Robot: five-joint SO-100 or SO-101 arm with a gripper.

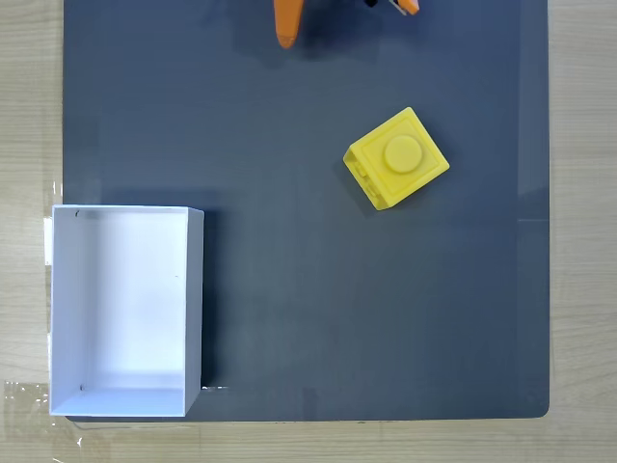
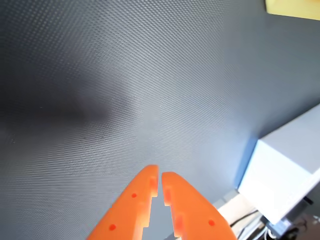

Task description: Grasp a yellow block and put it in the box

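On the dark mat (image 1: 289, 289), the block (image 1: 396, 159) is seen rotated, well apart from the box (image 1: 194, 309). Gripper (image 2: 160, 175) jaws are nearly shut, empty. Block is judged light, rigid, smooth plastic; flat opposite sides are preferred for grasping, below the stud.

Yellow block (image 1: 396, 159) sits stud-up, well apart from empty white box (image 1: 125, 309).

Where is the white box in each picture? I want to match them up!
Fixed view: the box sits at the lower left, open side up, at the edge of the dark mat.
Wrist view: a white corner of the box shows at the lower right, beside the orange gripper.
Shared landmark: the dark mat shows in both.
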